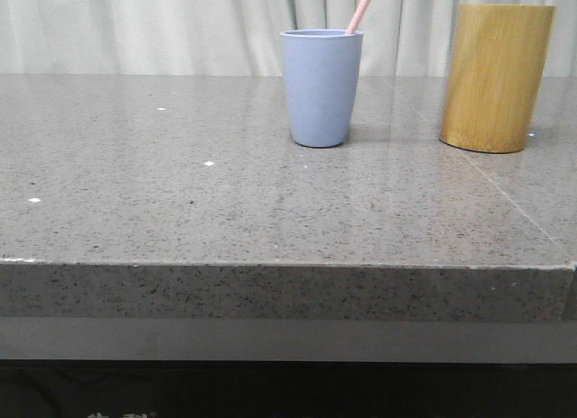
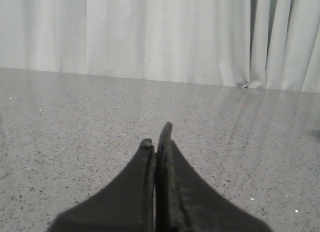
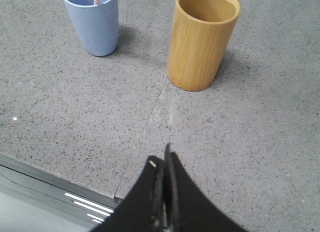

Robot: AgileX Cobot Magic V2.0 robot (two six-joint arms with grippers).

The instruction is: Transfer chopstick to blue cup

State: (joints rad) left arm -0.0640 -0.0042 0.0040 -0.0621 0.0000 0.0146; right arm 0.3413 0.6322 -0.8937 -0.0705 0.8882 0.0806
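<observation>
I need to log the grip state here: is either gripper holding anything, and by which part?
Nothing is held. The left gripper and right gripper are shut and empty; the chopstick stands in the blue cup.

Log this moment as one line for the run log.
chopstick: in blue cup, leaning | bamboo holder: upright beside cup | left gripper: shut, holding nothing | right gripper: shut, holding nothing

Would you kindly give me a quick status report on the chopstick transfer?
Left gripper shut, empty. Right gripper shut, empty. Chopstick standing in blue cup. Bamboo holder beside it, apart.
</observation>
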